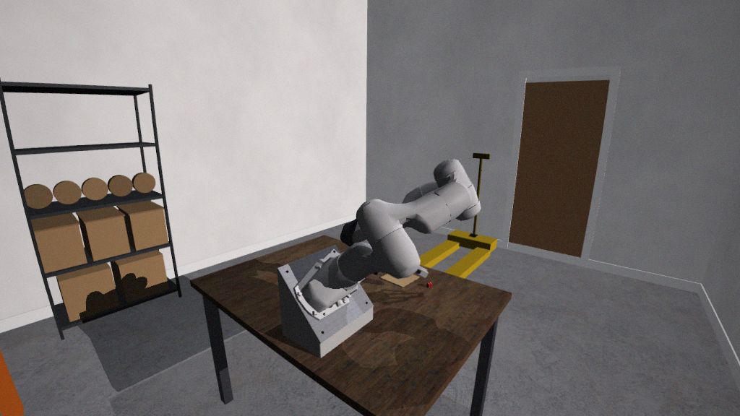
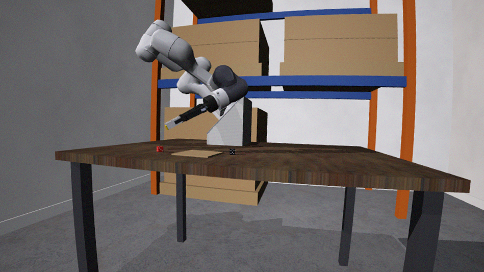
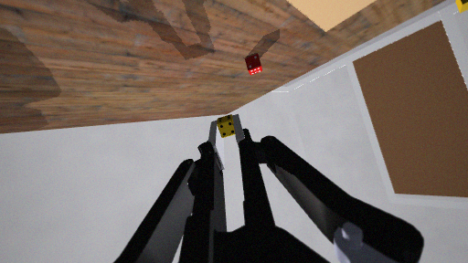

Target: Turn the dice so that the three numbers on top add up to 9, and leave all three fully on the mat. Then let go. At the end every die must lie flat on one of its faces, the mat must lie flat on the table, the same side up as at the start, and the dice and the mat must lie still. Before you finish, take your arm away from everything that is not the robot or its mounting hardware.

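Wooden table (image 1: 439, 331) (image 2: 310, 161) (image 3: 137, 87), tan mat (image 1: 399, 279) (image 2: 197, 153) (image 3: 331, 11), red die (image 1: 429, 284) (image 2: 159, 149) (image 3: 253, 63), black die (image 2: 232, 151)
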Tool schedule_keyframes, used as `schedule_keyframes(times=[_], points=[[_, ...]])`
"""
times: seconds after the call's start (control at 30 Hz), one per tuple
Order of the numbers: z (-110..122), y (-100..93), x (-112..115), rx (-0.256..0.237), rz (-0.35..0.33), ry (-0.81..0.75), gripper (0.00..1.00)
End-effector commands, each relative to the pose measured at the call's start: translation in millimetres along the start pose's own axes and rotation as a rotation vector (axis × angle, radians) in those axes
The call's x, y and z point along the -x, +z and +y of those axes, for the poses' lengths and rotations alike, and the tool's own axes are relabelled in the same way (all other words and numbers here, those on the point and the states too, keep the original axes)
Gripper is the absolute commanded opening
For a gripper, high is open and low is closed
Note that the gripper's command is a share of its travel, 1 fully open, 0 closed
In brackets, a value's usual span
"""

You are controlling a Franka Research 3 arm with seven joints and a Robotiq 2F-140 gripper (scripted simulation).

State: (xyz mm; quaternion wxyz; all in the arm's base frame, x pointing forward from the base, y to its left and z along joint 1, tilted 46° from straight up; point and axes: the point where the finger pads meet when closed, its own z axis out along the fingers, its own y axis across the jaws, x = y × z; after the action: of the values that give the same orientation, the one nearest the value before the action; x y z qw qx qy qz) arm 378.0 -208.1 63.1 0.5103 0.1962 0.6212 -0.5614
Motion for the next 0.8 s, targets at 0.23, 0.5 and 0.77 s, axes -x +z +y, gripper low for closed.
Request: schedule_keyframes(times=[0.23,0.5,0.77], points=[[0.2,10.4,-13.3,-0.004,-0.016,0.044,0.09],[1.3,25.0,-39.7,-0.004,-0.016,0.044,0.09],[2.0,33.0,-54.3,-0.004,-0.016,0.044,0.09]])
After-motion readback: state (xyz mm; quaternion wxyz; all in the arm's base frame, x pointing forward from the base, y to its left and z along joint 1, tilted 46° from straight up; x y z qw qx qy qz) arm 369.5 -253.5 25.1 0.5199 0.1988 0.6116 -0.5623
